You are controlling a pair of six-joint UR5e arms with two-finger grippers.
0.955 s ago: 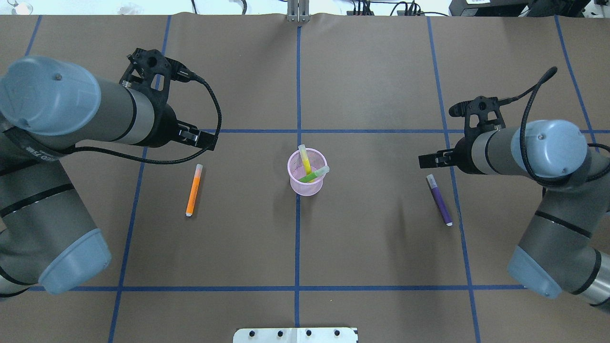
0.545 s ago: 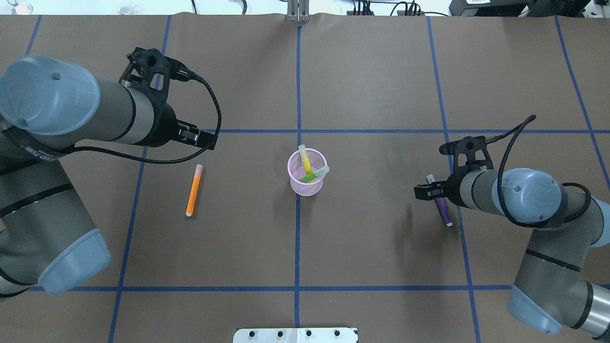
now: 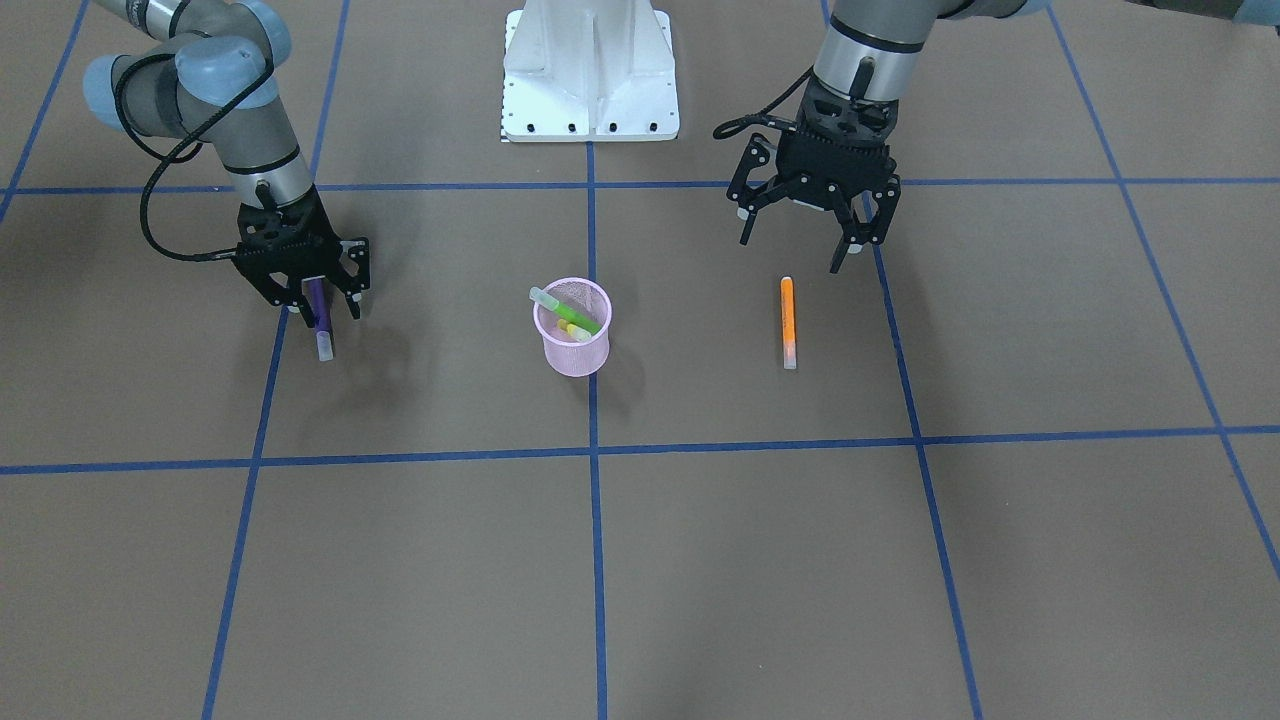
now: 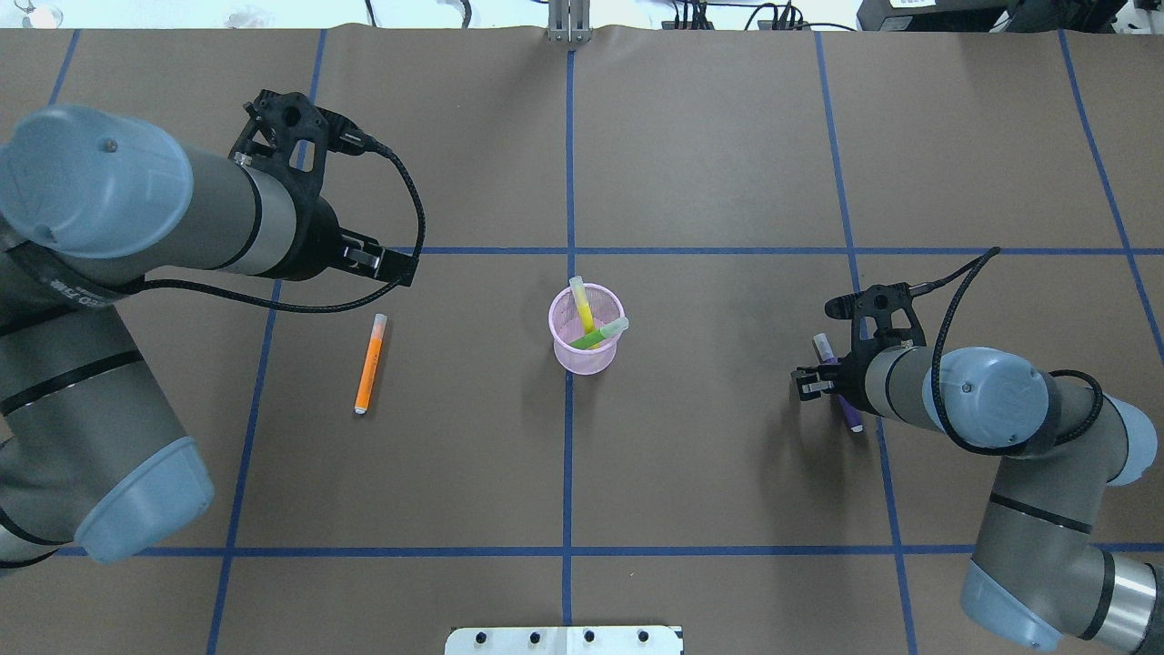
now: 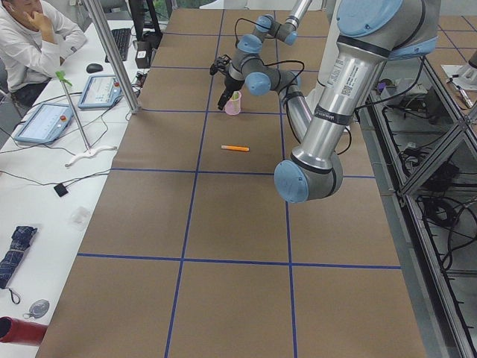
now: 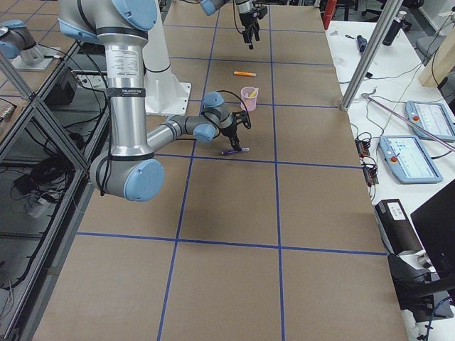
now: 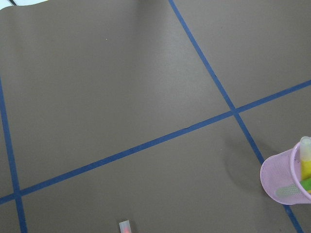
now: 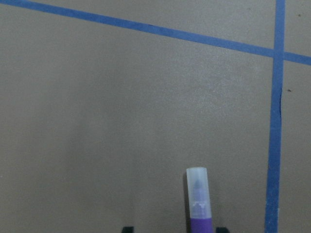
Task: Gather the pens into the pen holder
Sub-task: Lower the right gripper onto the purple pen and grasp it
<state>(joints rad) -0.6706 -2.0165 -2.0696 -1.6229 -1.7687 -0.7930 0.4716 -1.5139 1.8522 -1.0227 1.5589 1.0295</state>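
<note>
The pink mesh pen holder (image 4: 587, 350) (image 3: 573, 345) stands at the table's middle with a yellow pen (image 4: 581, 305) and a green pen (image 4: 600, 335) inside. A purple pen (image 3: 321, 325) (image 4: 852, 417) lies on the table on the right side. My right gripper (image 3: 322, 308) (image 4: 812, 382) is low over it, open, one finger on each side of the pen's body. The right wrist view shows its whitish cap (image 8: 197, 187) between the fingertips. An orange pen (image 4: 370, 364) (image 3: 788, 320) lies on the left. My left gripper (image 4: 377, 264) (image 3: 810, 240) hangs open and empty above the table, just beyond it.
The white robot base plate (image 3: 590, 70) (image 4: 564, 639) sits at the table's near edge. Blue tape lines cross the brown table. A seated operator (image 5: 33, 37) and tablets are beside the table's far side.
My right arm has swung toward the robot and come down over the purple pen, so that its fingers straddle it. The left arm and the other pens have not moved.
</note>
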